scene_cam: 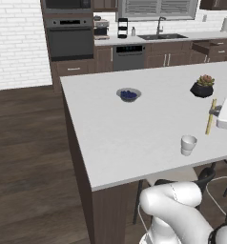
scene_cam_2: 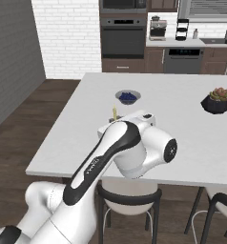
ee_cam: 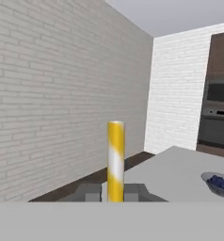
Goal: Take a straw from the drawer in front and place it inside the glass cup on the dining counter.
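Observation:
My gripper (scene_cam: 214, 112) is shut on the yellow straw (scene_cam: 211, 116), which it holds near its middle, almost upright, over the right part of the white dining counter (scene_cam: 110, 128). The small pale glass cup (scene_cam: 188, 145) stands on the counter near its front edge, a little left of and nearer than the straw's lower end. In the hand view the straw (ee_cam: 116, 160) rises between the two dark fingertips (ee_cam: 88, 193) of my gripper (ee_cam: 115, 194). Just the straw's top end (scene_cam_2: 114, 113) pokes out behind my arm in the right base view. In the far cabinets the dark brown drawer (scene_cam: 207, 47) stands pulled out.
A bowl with blue filling (scene_cam: 128, 94) sits mid-counter and a dark plant pot (scene_cam: 202, 86) at the back right. Stools (scene_cam_2: 129, 200) stand under the counter's near edge. Oven (scene_cam: 70, 40), dishwasher and sink line the far wall.

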### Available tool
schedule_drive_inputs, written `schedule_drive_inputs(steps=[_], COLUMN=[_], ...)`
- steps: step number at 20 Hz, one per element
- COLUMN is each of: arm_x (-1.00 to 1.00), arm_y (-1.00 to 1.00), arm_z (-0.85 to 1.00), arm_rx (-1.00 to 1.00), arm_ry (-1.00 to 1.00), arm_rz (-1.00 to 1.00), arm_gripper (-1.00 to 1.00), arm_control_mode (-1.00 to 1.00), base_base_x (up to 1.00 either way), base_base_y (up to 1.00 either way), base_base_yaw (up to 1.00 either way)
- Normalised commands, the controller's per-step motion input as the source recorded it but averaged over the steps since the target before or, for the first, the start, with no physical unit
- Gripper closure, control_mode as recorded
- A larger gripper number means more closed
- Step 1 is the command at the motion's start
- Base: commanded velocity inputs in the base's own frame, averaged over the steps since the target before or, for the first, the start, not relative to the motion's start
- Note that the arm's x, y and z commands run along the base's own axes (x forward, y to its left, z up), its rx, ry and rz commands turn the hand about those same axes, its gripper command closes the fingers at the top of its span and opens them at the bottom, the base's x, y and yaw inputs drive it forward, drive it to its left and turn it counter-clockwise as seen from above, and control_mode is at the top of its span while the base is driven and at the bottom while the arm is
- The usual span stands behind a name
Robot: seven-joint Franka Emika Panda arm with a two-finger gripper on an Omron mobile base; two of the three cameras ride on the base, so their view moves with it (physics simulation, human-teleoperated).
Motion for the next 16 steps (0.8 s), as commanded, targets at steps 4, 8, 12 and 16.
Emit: schedule_drive_inputs(steps=[4, 8, 12, 16], arm_x=[0.0, 0.0, 0.0, 0.0], arm_y=[-0.39, -0.36, -0.41, -0.38], arm_z=[-0.02, -0.02, 0.0, 0.0], arm_rx=[0.0, 0.0, 0.0, 0.01], arm_ry=[0.0, 0.0, 0.0, 0.0], arm_rz=[0.15, 0.11, 0.09, 0.08], arm_gripper=[1.0, 1.0, 1.0, 1.0], arm_control_mode=[-1.0, -1.0, -1.0, -1.0], base_base_x=[0.0, 0.0, 0.0, 0.0], base_base_y=[0.0, 0.0, 0.0, 0.0], base_base_yaw=[0.0, 0.0, 0.0, 0.0])
